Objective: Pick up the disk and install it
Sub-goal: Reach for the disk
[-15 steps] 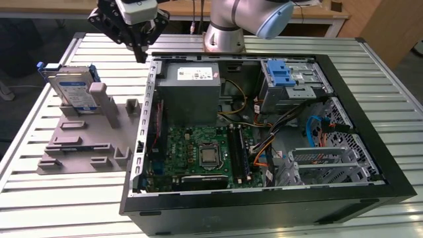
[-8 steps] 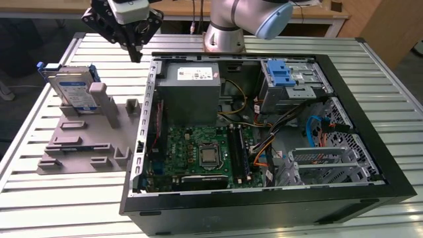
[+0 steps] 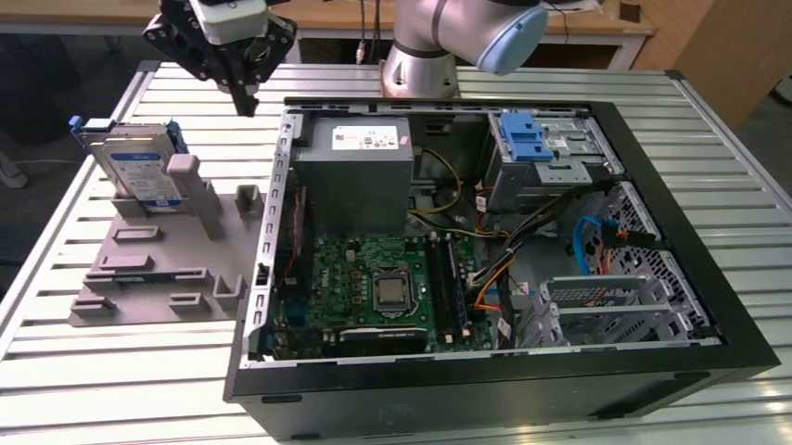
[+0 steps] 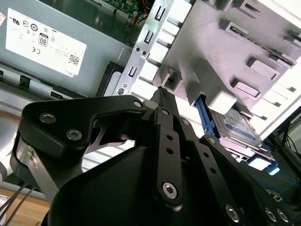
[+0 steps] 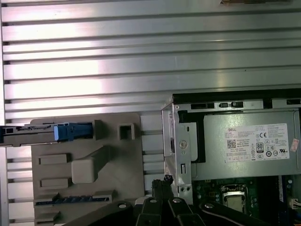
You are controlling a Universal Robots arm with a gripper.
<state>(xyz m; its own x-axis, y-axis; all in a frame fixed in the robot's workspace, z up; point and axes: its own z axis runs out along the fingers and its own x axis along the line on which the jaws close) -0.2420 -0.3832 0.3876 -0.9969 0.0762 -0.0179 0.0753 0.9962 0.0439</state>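
The jaws of the one black gripper [image 3: 247, 100] are clenched to a point with nothing between them. It hangs just outside the wall of the one open black computer case [image 3: 495, 389], at the corner that houses one grey metal box [image 3: 359, 181]. Further out from that case wall, beyond a narrow strip of bare slatted metal bench [image 3: 111, 389], lies one grey plastic holder plate [image 3: 148, 278]. The single disk [image 3: 134, 165], a silver-grey hard drive in a blue plastic bracket, stands on edge at the plate's end, apart from the gripper.
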